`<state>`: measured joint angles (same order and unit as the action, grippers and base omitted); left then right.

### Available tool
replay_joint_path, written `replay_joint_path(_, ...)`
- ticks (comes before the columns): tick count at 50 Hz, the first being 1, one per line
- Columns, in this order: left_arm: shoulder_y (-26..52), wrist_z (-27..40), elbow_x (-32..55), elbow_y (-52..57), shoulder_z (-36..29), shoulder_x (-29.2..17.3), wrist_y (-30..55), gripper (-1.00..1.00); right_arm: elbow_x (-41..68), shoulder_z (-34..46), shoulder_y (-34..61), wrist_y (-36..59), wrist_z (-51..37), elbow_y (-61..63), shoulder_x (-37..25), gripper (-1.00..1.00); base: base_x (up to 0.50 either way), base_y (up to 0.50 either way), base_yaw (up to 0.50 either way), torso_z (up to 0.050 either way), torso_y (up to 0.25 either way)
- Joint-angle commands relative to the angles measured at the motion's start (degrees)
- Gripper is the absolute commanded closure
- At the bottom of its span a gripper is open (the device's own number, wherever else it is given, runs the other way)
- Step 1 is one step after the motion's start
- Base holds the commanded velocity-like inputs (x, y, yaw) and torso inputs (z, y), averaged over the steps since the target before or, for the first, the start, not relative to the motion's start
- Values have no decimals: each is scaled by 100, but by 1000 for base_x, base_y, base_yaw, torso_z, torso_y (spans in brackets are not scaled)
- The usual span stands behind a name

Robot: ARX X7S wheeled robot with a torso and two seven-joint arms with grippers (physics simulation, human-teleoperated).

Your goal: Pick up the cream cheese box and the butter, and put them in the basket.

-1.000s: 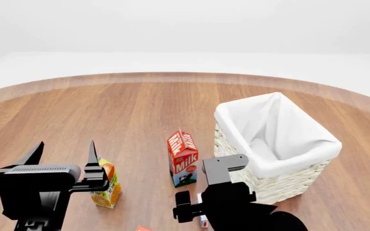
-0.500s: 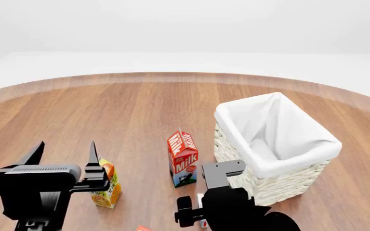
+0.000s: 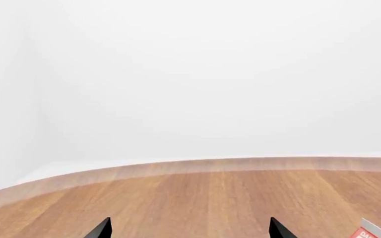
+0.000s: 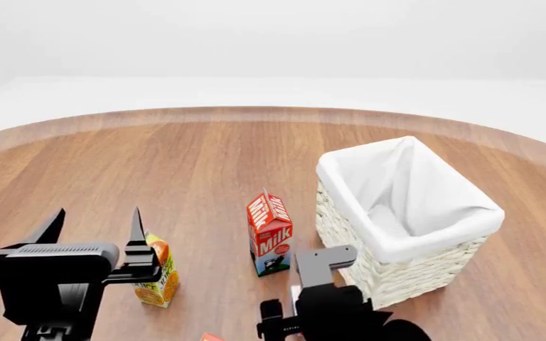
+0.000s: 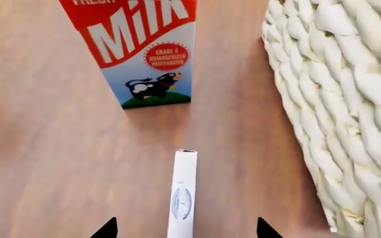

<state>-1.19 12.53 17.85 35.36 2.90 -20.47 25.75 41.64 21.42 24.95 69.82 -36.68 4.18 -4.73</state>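
The cream cheese box [image 5: 182,196] is a thin white box standing on its edge on the wood, between the milk carton and the basket [image 5: 336,99]. My right gripper [image 5: 184,229] is open, with one fingertip on each side of the box's near end and a gap on both sides. In the head view my right arm [image 4: 330,309] hides that gripper and the box. The wicker basket [image 4: 415,266] with its white liner stands at the right. Only a red corner of the butter [image 4: 211,337] shows at the bottom edge. My left gripper [image 4: 94,227] hangs open and empty, as the left wrist view [image 3: 188,229] also shows.
A red-and-white milk carton [image 4: 270,234] stands upright just left of the basket and close ahead of the cream cheese box [image 5: 144,49]. An orange juice carton [image 4: 157,273] stands beside my left gripper. A red-and-white carton corner [image 3: 370,231] shows in the left wrist view.
My right arm has moved back and down toward the bottom of the head view, over the cream cheese box. The left arm has not moved.
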Motion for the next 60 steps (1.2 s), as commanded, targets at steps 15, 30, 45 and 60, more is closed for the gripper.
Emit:
replay_joint_path(15, -2, 35, 32, 0, -55, -26, -22, -100, 42, 245, -63, -287, 39, -304, -77, -100, 0, 0, 0, 0, 0)
replay_joint_path(30, 10, 56, 101, 41, -44, -58, 22, -100, 50, 367, -23, -449, 79, -510, -81, -100, 0, 0, 0, 0, 0)
replay_joint_path(45, -6, 81, 88, 28, -88, -72, -14, -100, -25, 501, 54, -731, 165, -910, -69, -100, 0, 0, 0, 0, 0)
replay_joint_path(60, 11, 106, 112, 27, -106, -93, -8, -100, -27, 563, 126, -879, 200, -1231, -72, -100, 0, 0, 0, 0, 0)
